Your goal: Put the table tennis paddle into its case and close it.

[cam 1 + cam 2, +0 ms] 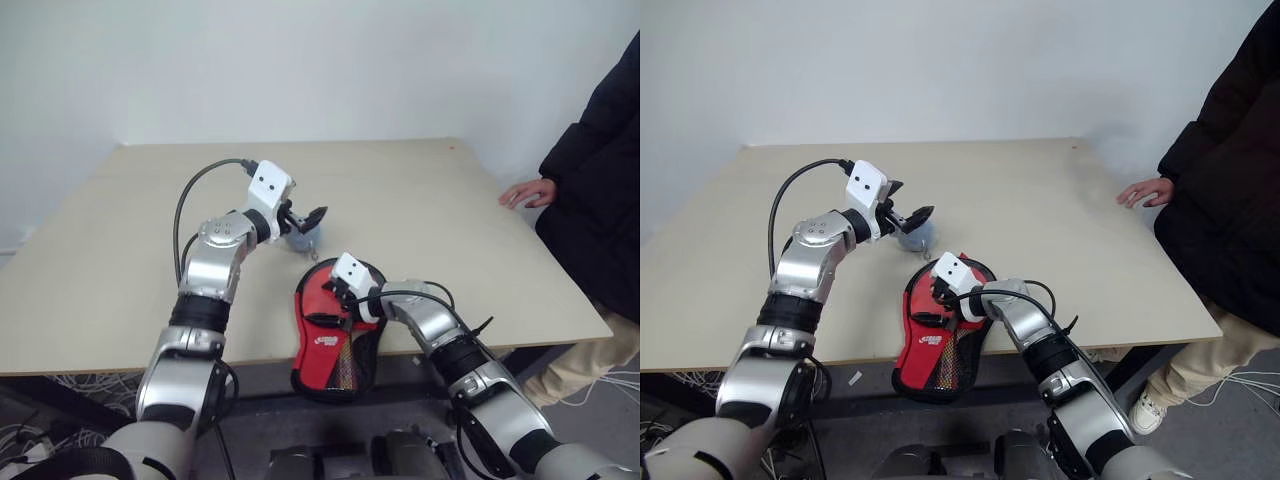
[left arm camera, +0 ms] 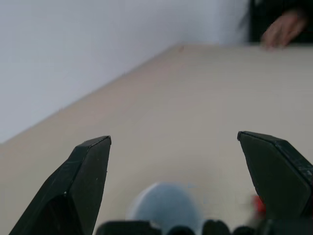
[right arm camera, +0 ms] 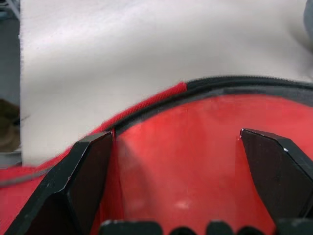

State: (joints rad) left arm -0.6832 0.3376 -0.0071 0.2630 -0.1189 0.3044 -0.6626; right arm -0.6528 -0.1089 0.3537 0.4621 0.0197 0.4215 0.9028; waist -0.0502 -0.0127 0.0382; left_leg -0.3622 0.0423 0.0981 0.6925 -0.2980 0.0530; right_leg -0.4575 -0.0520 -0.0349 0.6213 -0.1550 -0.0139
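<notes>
The case (image 1: 335, 345) lies at the near edge of the table (image 1: 420, 210), hanging partly over it, with the red paddle (image 3: 195, 161) inside. The right claw (image 1: 332, 300) is wide open over it. The left claw (image 1: 308, 220) is open too, above a small gray ball (image 1: 305, 240).

The left arm reached forward with its elbow bent, the wrist raised, and the left gripper (image 1: 312, 222) pointed about level toward the right with its fingers (image 2: 83, 186) spread wide, holding nothing. The right arm came in from the near right, its forearm angled leftward, and the right gripper (image 1: 936, 303) tilted downward with fingers (image 3: 274, 176) wide apart.
</notes>
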